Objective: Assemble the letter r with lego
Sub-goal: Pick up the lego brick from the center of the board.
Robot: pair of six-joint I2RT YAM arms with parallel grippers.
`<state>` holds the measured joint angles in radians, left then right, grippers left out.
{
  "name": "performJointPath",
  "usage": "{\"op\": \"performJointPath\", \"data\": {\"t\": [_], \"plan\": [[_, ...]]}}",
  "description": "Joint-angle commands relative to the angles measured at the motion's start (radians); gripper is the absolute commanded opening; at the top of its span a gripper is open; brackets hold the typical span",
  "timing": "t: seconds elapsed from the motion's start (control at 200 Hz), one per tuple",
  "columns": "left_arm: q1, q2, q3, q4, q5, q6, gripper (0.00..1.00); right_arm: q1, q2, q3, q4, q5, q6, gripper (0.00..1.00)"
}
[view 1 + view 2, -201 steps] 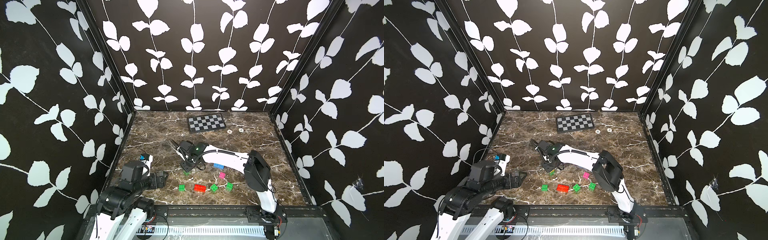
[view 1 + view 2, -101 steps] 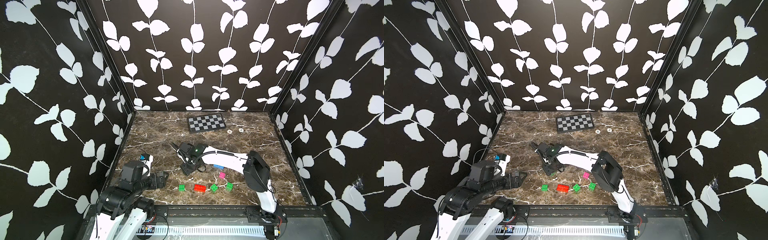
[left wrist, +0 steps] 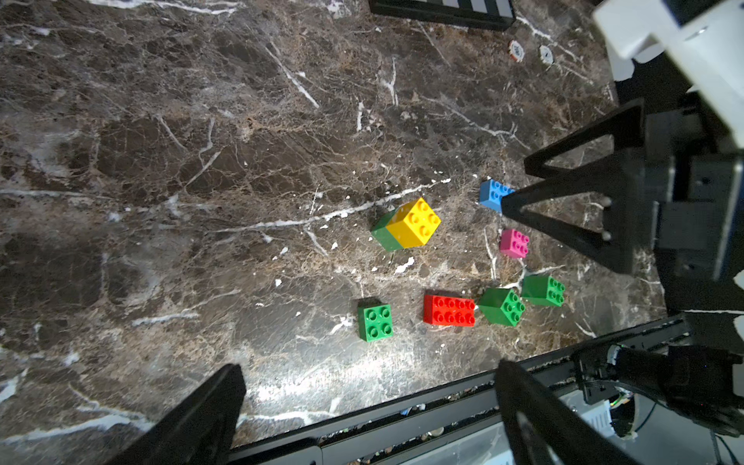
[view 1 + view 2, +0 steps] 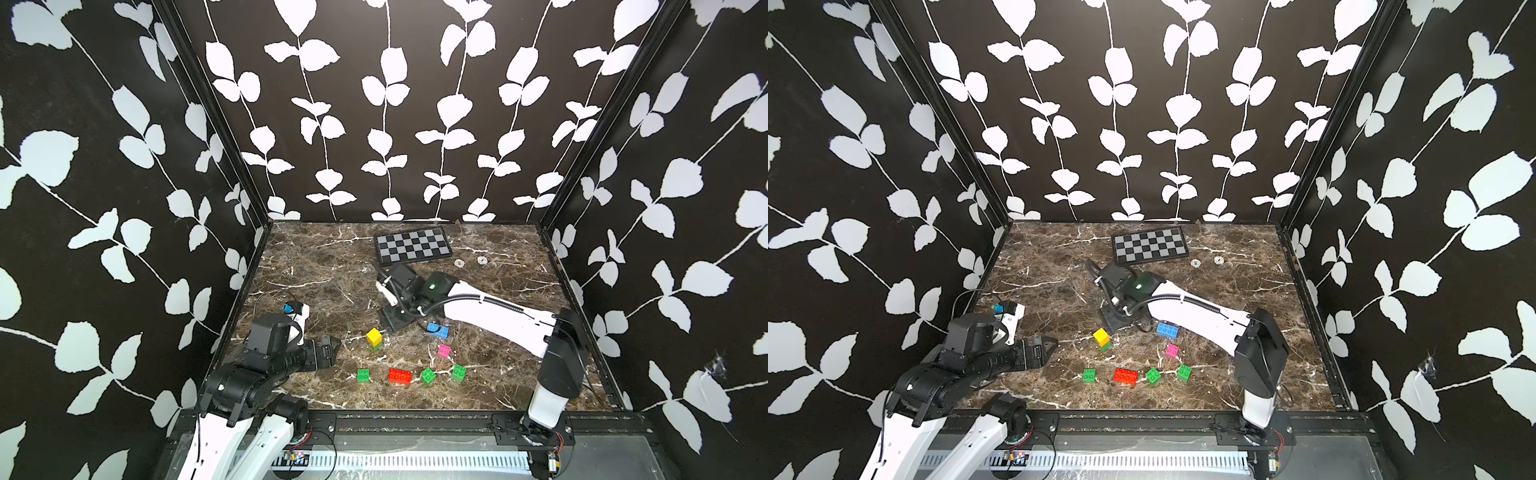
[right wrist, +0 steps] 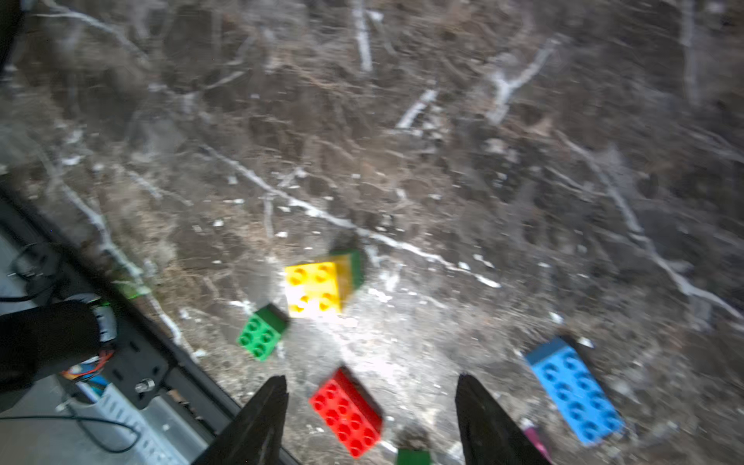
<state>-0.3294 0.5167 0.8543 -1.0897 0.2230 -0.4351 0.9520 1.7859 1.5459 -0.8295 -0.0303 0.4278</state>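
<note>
A yellow lego brick (image 4: 374, 336) sits stacked on a green one at mid-table, seen also in the right wrist view as the yellow brick (image 5: 314, 288). My right gripper (image 4: 390, 322) hangs open just behind and above this stack, touching nothing; its fingertips (image 5: 273, 392) frame the red brick (image 5: 346, 410) far below. The blue brick (image 4: 437, 329) and pink brick (image 4: 444, 350) lie to the right. A red brick (image 4: 400, 376) and three green bricks (image 4: 363, 375) form a row near the front. My left gripper (image 4: 332, 347) rests open and empty at the left.
A checkerboard (image 4: 412, 246) lies at the back of the marble table, with two small white discs (image 4: 459, 262) beside it. The black front rail (image 3: 402, 418) runs just under the left gripper. Patterned walls close in three sides.
My right gripper has opened and lifted back off the stack, leaving the yellow brick sitting on the green one. The left arm has moved slightly.
</note>
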Motion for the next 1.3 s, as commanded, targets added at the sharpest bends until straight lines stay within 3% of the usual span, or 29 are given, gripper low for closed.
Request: {"op": "performJointPath", "data": {"t": [0.0,0.185,0.475,1.29], "plan": [[-0.003,-0.002,-0.029,0.051,0.019,-0.036,0.99,-0.05,0.058,-0.051,-0.128,0.111,-0.115,0.67],[-0.003,-0.007,-0.057,0.067,0.022,-0.053,0.99,-0.109,0.127,-0.106,-0.103,0.203,-0.196,0.67],[-0.003,0.003,-0.054,0.06,0.009,-0.045,0.99,-0.16,0.181,-0.114,-0.104,0.203,-0.244,0.65],[-0.003,0.039,-0.05,0.068,0.017,-0.022,0.99,-0.226,0.189,-0.156,-0.103,0.026,-0.265,0.6]]}}
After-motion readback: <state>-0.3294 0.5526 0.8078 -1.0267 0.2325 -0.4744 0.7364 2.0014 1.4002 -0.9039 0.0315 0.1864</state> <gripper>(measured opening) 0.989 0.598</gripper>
